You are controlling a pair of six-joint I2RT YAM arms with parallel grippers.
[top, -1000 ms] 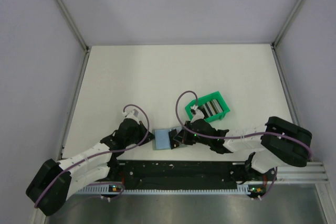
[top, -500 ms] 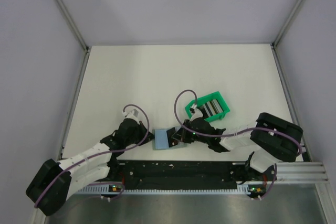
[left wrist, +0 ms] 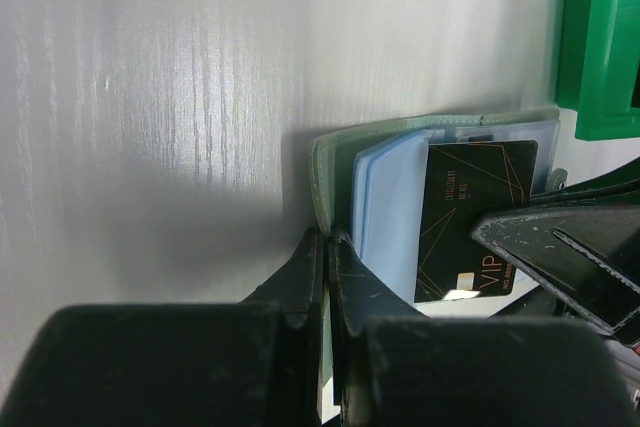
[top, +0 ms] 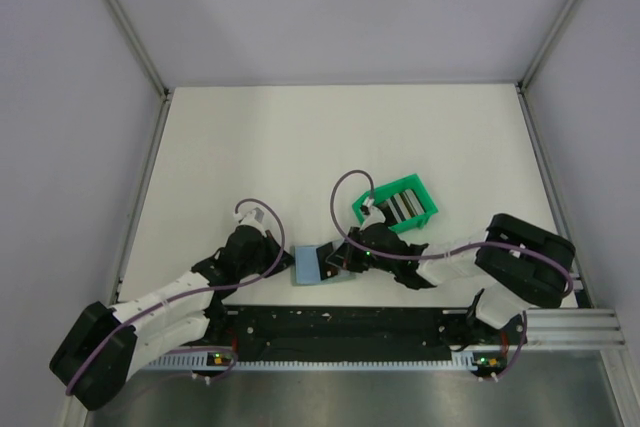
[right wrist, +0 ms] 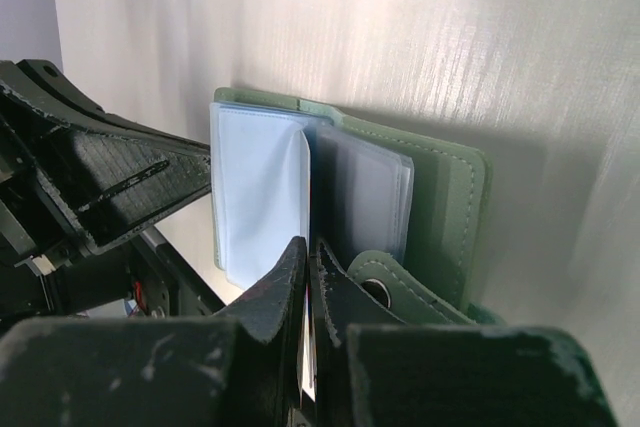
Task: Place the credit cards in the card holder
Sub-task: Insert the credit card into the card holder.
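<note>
The left gripper (top: 285, 263) has not shifted over the last second. Its jaws are pressed together on the near edge of the card holder (top: 313, 265), pinning it open on the counter (top: 300, 147) close to the arm bases, between the two wrists.

What has changed is on the right. The right arm's elbow has swung inward and the right gripper (top: 340, 259) has crept left toward the holder. Its jaws pinch a black card (left wrist: 470, 212), which now lies across the light blue sleeves (left wrist: 390, 207). I judge the insertion to be under way but unfinished, since most of the card's face still shows.

It cannot be made out whether the card's leading edge has entered a pocket or only rests on top. From the right wrist the card is only a thin pale sliver between the jaws. From above, both wrists crowd the holder.

Farther right, the green bin (top: 397, 204) holds more cards (top: 396, 208), but they are too small to count.
</note>
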